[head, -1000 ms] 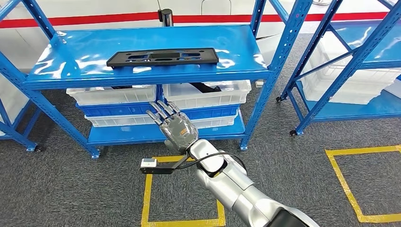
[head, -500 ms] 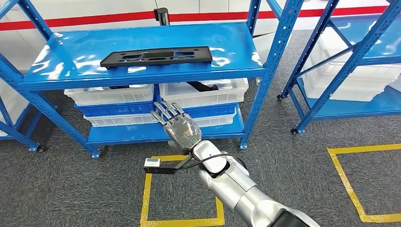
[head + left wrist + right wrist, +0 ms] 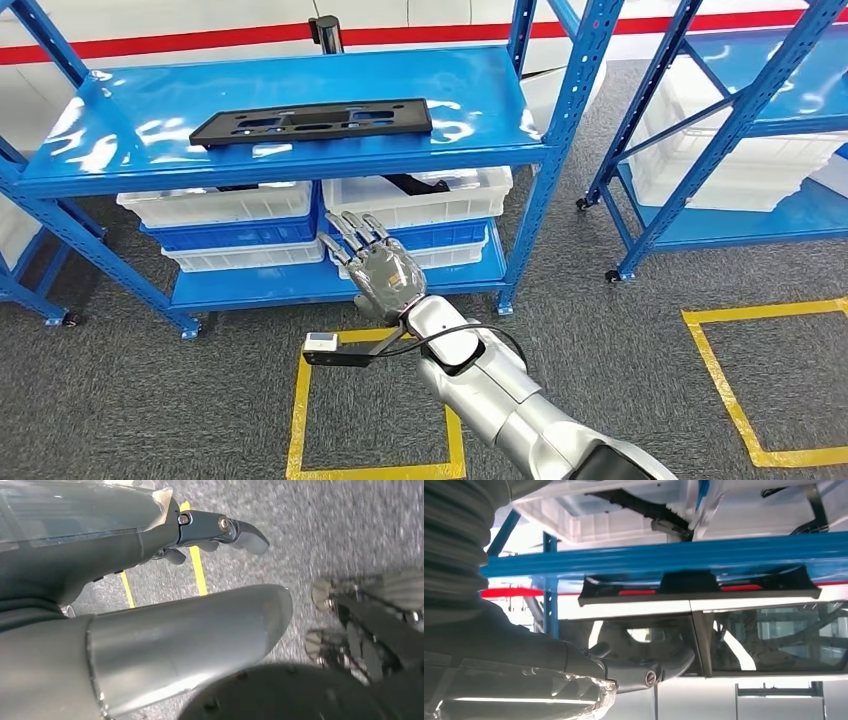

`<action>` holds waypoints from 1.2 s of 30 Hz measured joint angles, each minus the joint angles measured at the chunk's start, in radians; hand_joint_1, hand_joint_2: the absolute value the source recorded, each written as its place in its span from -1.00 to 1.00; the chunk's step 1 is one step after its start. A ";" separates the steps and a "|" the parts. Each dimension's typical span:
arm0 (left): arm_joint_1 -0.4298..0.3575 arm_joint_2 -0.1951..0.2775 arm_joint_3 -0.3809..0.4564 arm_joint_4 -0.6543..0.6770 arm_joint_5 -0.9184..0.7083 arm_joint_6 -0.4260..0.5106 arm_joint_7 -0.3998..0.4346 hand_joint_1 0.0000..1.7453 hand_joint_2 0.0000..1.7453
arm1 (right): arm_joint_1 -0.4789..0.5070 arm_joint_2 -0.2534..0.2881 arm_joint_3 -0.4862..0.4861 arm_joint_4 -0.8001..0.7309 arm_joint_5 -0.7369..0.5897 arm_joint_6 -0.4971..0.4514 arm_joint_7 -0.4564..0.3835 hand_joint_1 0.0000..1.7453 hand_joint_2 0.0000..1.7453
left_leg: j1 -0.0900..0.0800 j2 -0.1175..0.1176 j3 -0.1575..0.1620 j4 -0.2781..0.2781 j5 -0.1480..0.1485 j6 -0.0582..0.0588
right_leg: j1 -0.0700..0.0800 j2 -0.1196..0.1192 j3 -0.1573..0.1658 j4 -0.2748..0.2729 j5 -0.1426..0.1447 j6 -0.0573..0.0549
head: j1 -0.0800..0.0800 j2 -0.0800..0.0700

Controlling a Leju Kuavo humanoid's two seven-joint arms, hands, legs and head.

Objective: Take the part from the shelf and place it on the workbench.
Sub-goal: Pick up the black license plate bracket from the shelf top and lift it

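The part, a long flat black plate with cut-outs, lies on the top board of the blue shelf, near that board's front edge and about midway along it. Under that board, white bins sit side by side on the shelf's lower level, with more bins stacked beneath them. The right robot hand is raised in front of the shelf, below the top board and in front of the bins, its fingers spread apart and holding nothing, well apart from the part. In the right wrist view the part shows edge-on along the shelf's front edge. The left robot hand hangs over grey carpet with yellow tape lines, away from the shelf; its fingers lie loosely apart, holding nothing.
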 joint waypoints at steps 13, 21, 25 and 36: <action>0.001 -0.010 0.017 0.000 0.009 0.005 -0.002 -1.00 -1.00 | 0.028 -0.011 -0.007 -0.004 0.007 -0.006 0.003 -1.00 1.00 | 0.019 -0.004 0.041 -0.022 -0.020 -0.024 | -0.040 -0.010 -0.059 0.029 0.031 0.068 | 0.002 0.000; 0.004 -0.015 0.035 0.000 0.013 0.004 -0.001 -1.00 -1.00 | 0.033 -0.014 -0.011 -0.015 0.009 -0.004 0.003 -1.00 1.00 | 0.030 -0.004 -0.049 0.170 -0.122 -0.050 | -0.033 -0.004 -0.037 0.012 0.029 0.012 | -0.001 0.000; 0.006 -0.014 0.043 0.000 0.012 0.002 0.003 -1.00 -1.00 | 0.036 -0.014 -0.011 -0.015 0.010 0.003 0.003 -1.00 1.00 | 0.028 -0.004 -0.097 0.226 -0.097 -0.039 | -0.022 -0.002 -0.028 0.012 0.023 0.003 | -0.001 0.000; 0.000 -0.009 0.048 0.000 0.007 0.000 0.008 -1.00 -1.00 | 0.023 -0.003 -0.016 -0.016 0.004 0.003 -0.004 -1.00 1.00 | 0.014 0.001 0.039 -0.033 -0.008 0.009 | -0.014 -0.003 -0.105 0.172 -0.058 0.019 | 0.001 0.000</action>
